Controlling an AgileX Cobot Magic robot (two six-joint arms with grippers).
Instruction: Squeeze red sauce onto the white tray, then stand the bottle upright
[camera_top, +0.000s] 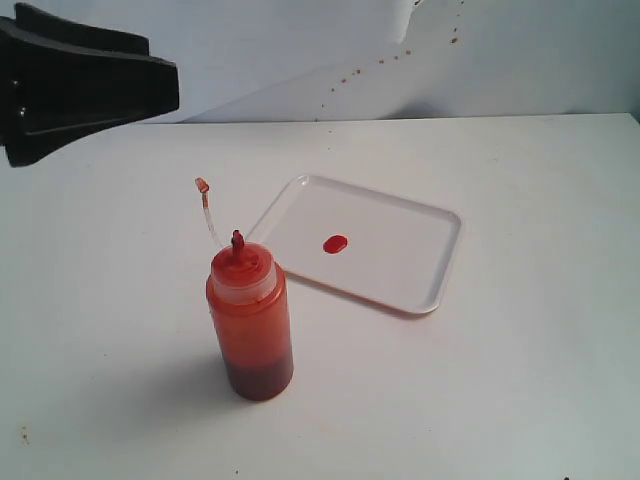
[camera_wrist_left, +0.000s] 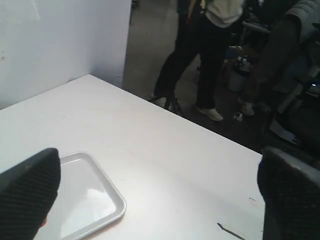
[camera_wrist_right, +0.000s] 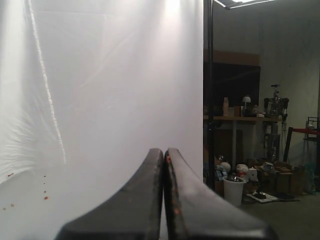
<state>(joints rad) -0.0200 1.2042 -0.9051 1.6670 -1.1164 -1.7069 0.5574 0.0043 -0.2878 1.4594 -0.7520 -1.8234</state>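
Nearest, upright on the table (camera_top: 500, 400): the bottle (camera_top: 250, 325), a translucent plastic cylinder tinted orange-red, darker at the base, with a pointed red-stained nozzle (camera_top: 237, 241) and a thin cap strap (camera_top: 208, 215) curving up beside it. Stands free, in front of the white tray (camera_top: 400, 275). Smooth, flat, round-cornered, low-rimmed; holds one glossy oval blob of red sauce (camera_top: 335, 244) near its middle. Black textured pads of the left claw (camera_wrist_left: 160, 197) wide apart, empty. Fingers of the right claw (camera_wrist_right: 164, 200) pressed together, gripping nothing. Matte white table; white backdrop (camera_top: 480, 50) flecked red; cluttered workshop beyond.
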